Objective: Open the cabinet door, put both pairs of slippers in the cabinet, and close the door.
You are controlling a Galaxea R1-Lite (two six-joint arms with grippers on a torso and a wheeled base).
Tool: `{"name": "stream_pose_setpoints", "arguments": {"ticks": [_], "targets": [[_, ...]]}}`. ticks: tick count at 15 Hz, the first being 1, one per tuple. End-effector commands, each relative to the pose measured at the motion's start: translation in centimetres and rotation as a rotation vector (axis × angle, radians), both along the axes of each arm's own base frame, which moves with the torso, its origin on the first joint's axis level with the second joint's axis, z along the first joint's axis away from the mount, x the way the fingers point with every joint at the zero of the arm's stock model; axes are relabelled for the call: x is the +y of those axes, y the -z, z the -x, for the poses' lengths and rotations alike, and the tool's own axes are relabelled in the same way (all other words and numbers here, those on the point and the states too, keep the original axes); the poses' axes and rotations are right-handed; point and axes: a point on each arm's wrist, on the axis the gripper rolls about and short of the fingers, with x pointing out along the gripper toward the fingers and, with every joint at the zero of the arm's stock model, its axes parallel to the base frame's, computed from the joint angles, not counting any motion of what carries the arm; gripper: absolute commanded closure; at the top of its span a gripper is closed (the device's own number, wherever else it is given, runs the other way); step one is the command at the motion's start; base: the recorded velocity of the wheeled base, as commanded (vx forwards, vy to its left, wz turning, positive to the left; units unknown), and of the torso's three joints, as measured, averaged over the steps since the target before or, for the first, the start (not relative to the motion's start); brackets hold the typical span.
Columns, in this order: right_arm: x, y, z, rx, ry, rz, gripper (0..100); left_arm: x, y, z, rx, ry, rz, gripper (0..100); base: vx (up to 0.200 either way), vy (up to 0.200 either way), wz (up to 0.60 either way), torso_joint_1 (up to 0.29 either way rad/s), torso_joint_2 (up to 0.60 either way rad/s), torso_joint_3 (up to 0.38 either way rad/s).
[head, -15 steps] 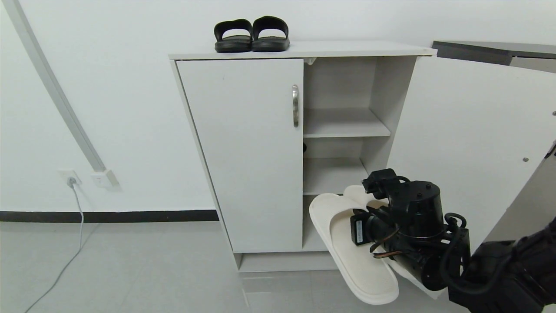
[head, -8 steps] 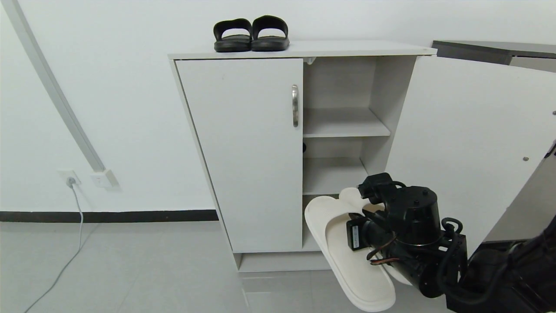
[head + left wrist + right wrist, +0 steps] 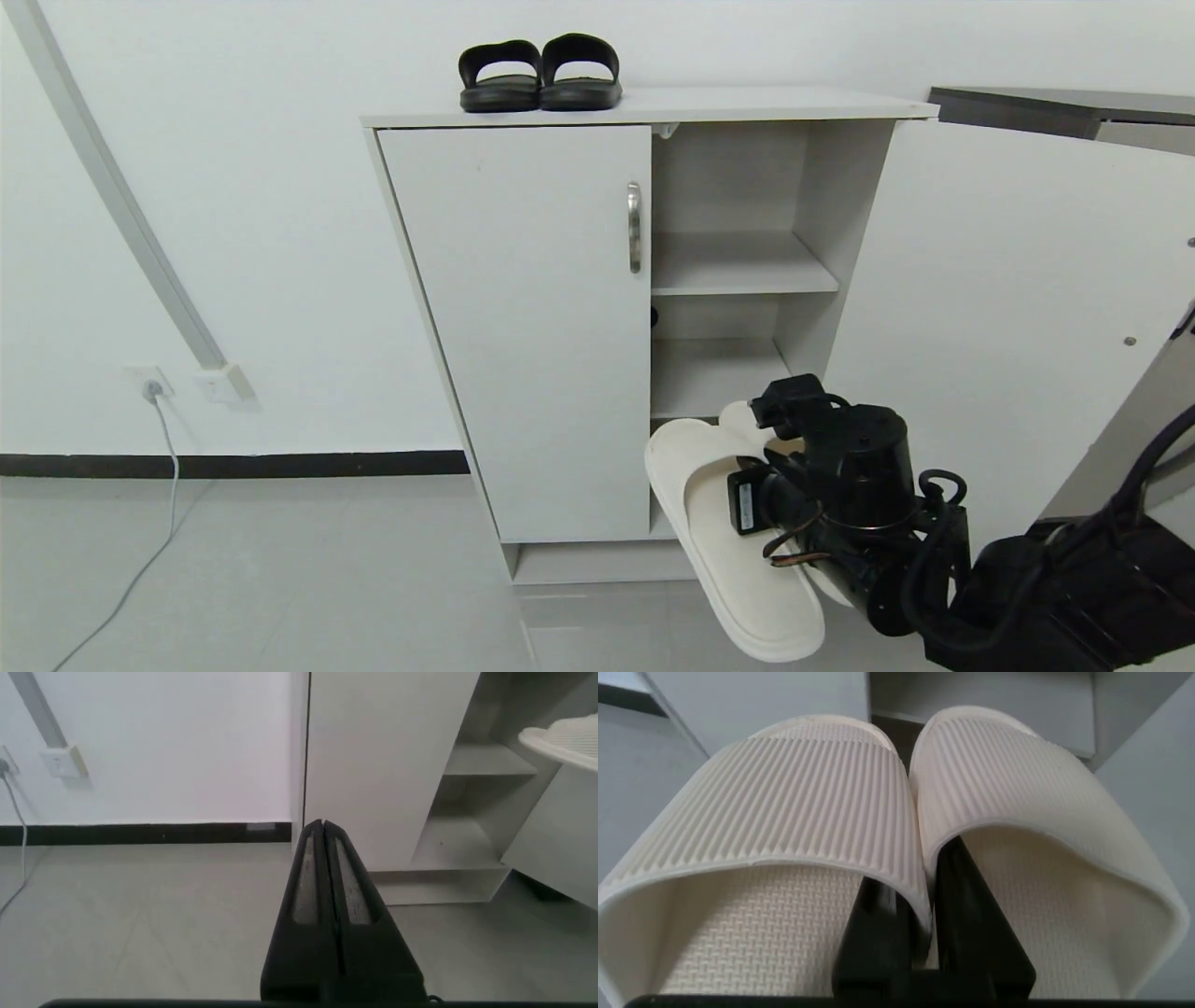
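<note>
At the foot of a white cabinet (image 3: 523,373), a pair of white slippers (image 3: 738,532) is held by the right end effector (image 3: 920,891), whose jaws are clamped on the two inner strap edges pressed together. The toes are pointed at the lowest compartment, just in front of its opening, while the heels hang out over the floor (image 3: 280,579). The pair is judged light and soft, likely to sag or swing from so narrow a hold, so the ribbed straps seem the soundest place to be gripped. A second pair, the black slippers (image 3: 541,73), is set side by side on the cabinet top (image 3: 747,101), toward its left; these look rubbery and somewhat stiffer, and could probably be taken the same way, by the adjoining straps. The right door (image 3: 1008,308) is swung wide open, bare shelves are shown inside, and the left door (image 3: 523,280) is shut. The left end effector (image 3: 323,859) is closed on nothing, low over the glossy grey tiles. A wall socket (image 3: 149,381) and its trailing cable (image 3: 159,523) are seen at far left.
</note>
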Motion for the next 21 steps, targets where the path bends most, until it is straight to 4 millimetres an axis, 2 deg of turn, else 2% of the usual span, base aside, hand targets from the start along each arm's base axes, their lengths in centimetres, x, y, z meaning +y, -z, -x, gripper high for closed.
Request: {"name": "stream_pose_setpoints", "arguments": {"ticks": [1,6,8,12,21], "targets": [[0.8,0.5,-0.9,-0.007,0.040,0.012,100,0.0,0.0,0.0,0.003,0.001,0.001,100,0.000,0.000,0.00,0.000,0.00,0.000],[2.5,-0.3,-1.4,-0.065,0.131,-0.003,100,0.0,0.0,0.0,0.003,0.001,0.000,100,0.000,0.000,0.00,0.000,0.00,0.000],[3.3,-0.7,-1.5,-0.084,0.161,-0.025,100,0.0,0.0,0.0,0.003,0.001,0.000,100,0.000,-0.200,0.00,0.000,0.00,0.002],[3.3,-0.4,-1.6,-0.078,0.164,-0.019,100,0.0,0.0,0.0,0.003,0.001,0.000,100,0.000,-0.200,0.00,0.002,0.00,0.004],[3.6,1.9,-2.3,-0.047,0.173,0.017,100,0.0,0.0,0.0,0.003,-0.002,0.000,100,0.000,0.000,0.00,0.000,0.00,0.000]]}}
